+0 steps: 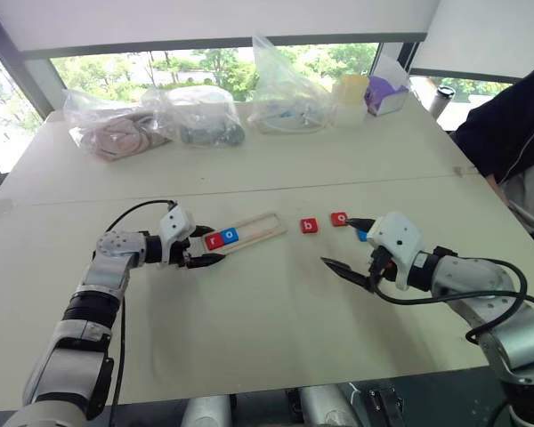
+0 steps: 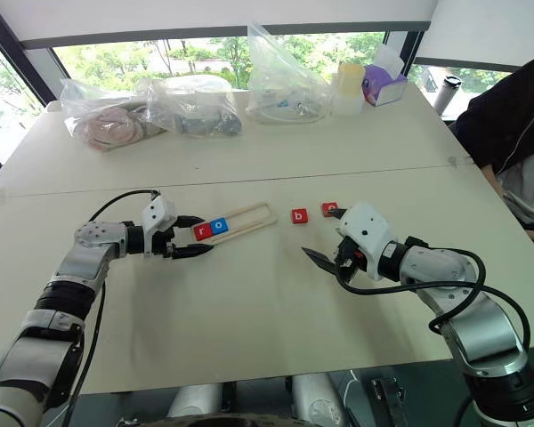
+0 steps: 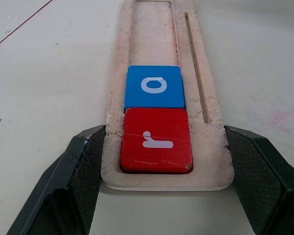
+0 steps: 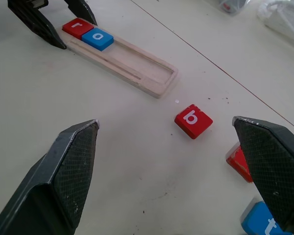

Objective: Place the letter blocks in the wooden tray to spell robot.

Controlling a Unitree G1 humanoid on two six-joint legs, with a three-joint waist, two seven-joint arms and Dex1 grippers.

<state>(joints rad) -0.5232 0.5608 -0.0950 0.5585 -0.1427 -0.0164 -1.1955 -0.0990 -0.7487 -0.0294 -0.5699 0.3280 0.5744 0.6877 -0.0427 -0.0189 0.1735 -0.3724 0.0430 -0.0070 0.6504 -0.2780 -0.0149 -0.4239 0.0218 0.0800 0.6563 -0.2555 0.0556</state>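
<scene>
The wooden tray (image 1: 262,224) lies slanted on the table left of centre. A red "r" block (image 3: 156,141) and a blue "a" block (image 3: 154,87) sit side by side in its near end. My left gripper (image 3: 165,131) is shut on that end, one finger against each long side of the tray. A red "b" block (image 4: 193,120) and a red "o" block (image 1: 339,218) lie loose to the right of the tray. A blue "t" block (image 4: 262,223) lies partly behind my right gripper (image 1: 338,241), which hovers open just right of the "b" block with nothing in it.
Several clear plastic bags (image 1: 191,114) of items line the table's far edge, with a yellow cup (image 1: 351,92) and a purple-and-white box (image 1: 387,93) to their right. A person in dark clothing (image 1: 516,133) sits at the far right. A seam (image 1: 249,189) crosses the table behind the tray.
</scene>
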